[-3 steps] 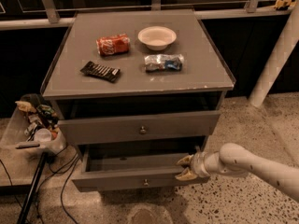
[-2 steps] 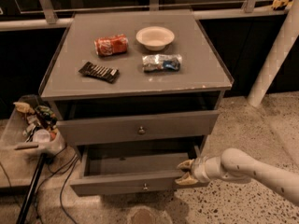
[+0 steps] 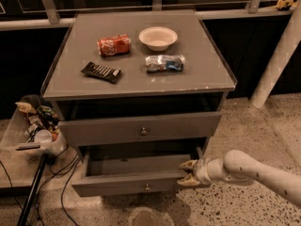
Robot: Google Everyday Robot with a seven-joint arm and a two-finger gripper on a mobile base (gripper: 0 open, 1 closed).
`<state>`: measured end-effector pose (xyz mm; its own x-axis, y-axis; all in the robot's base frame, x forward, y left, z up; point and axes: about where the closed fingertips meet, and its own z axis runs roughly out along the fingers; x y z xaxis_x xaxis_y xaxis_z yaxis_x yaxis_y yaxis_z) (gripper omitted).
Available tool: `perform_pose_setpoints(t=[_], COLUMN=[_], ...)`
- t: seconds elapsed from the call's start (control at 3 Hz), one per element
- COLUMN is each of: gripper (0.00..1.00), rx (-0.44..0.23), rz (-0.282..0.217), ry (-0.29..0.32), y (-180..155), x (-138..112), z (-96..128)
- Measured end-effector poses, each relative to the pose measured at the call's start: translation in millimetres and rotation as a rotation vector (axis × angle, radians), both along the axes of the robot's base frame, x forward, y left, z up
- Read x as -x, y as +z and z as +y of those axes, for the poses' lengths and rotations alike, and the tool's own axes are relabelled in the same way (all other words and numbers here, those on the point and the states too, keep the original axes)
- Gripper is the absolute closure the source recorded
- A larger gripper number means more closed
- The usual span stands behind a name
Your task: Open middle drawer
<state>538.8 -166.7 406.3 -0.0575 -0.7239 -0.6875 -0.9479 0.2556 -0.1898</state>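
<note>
The grey cabinet [image 3: 141,76] shows two drawer fronts, each with a small round knob. The middle drawer [image 3: 117,185] is the lower one. It stands pulled out towards me, and its bare inside [image 3: 136,165] shows. Its knob [image 3: 147,188] sits at the centre of the front. My gripper [image 3: 188,173] comes in from the right on a white arm [image 3: 254,171]. It is at the right end of the middle drawer's front panel, right against its top edge. The upper drawer [image 3: 141,128] with its knob [image 3: 144,131] is nearly closed.
On the cabinet top lie a red can [image 3: 114,45], a white bowl [image 3: 158,37], a dark snack bar [image 3: 100,72] and a blue-silver packet [image 3: 164,63]. A bin of clutter [image 3: 35,126] and cables [image 3: 61,182] lie at the left. A white post [image 3: 275,65] stands at the right.
The middle drawer has come out a little further, and my gripper has moved with its front towards me.
</note>
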Motion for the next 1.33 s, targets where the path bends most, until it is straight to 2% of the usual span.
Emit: perform_pose_setpoints(t=[0.33, 0.67, 1.33], gripper=[0.12, 0.10, 0.56], rx=[0.000, 0.000, 0.008], rz=[0.000, 0.000, 0.013], ry=[0.000, 0.000, -0.008], y=[0.0, 0.0, -8.1], x=[0.0, 0.0, 41.0], z=[0.0, 0.0, -13.0])
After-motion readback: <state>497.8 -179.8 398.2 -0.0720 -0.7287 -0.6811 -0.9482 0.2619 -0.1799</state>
